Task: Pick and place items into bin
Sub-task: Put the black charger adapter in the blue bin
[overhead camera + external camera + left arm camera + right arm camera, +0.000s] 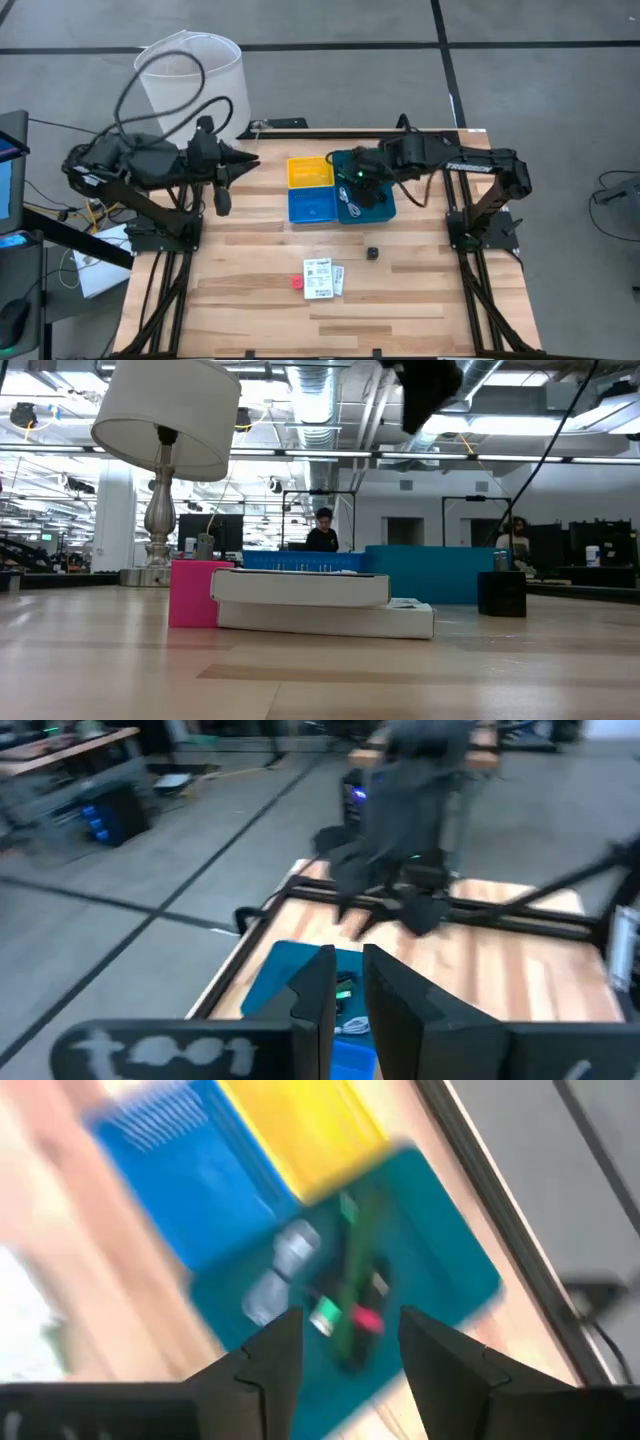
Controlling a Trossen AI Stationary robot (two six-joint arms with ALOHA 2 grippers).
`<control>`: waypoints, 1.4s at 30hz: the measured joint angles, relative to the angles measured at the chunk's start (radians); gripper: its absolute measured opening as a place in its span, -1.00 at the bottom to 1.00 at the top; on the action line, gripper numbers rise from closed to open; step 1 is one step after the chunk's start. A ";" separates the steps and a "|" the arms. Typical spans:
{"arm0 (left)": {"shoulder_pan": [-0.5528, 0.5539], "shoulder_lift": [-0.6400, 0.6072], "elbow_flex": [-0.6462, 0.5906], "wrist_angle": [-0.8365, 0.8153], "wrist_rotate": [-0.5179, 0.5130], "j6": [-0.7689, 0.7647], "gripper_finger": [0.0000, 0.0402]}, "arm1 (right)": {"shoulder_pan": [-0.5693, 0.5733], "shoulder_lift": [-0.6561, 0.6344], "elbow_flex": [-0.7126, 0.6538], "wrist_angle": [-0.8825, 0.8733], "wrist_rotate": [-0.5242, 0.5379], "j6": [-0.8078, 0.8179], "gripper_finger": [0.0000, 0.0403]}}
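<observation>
The bin is three trays side by side: yellow, blue and a larger teal one. My right gripper hovers open over the teal tray, which holds a green piece, black sticks, a red-pink bit and a grey cable. On the table lie white printed cards, a red-pink bit and a small black piece. My left gripper moves through the air left of the trays, its fingers a narrow gap apart, holding nothing.
A white lampshade stands at the table's far left corner, behind my left arm. In the low view the cards lie stacked beside the pink bit, with the black piece to the right. People sit in the room beyond.
</observation>
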 joint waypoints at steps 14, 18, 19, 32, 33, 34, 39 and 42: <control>0.000 -0.395 -0.852 0.557 0.021 -0.278 -0.78 | 0.100 -0.008 -0.001 0.118 -0.003 -0.014 -0.20; -0.005 -0.440 -0.975 0.650 0.051 -0.309 -0.78 | 0.132 -0.010 0.000 0.183 -0.006 -0.045 -0.20; -0.007 -0.445 -0.996 0.666 0.056 -0.308 -0.78 | 0.145 -0.010 0.000 0.199 -0.015 -0.044 -0.20; -0.008 -0.446 -1.105 0.707 0.015 -0.270 -0.78 | 0.243 -0.004 0.001 0.178 -0.047 -0.098 -0.22; -0.008 -0.446 -1.105 0.712 0.007 -0.265 -0.78 | 0.243 -0.004 0.001 0.135 -0.032 -0.104 -0.23; -0.008 -0.446 -1.105 0.717 0.004 -0.257 -0.78 | 0.243 -0.004 0.001 0.091 -0.024 -0.118 -0.24; -0.008 -0.446 -1.105 0.744 0.003 -0.225 -0.78 | 0.253 -0.005 -0.005 -0.035 -0.066 -0.207 -0.33; -0.008 -0.446 -1.105 0.744 0.003 -0.224 -0.78 | 0.262 -0.004 -0.029 -0.033 -0.168 -0.236 -0.37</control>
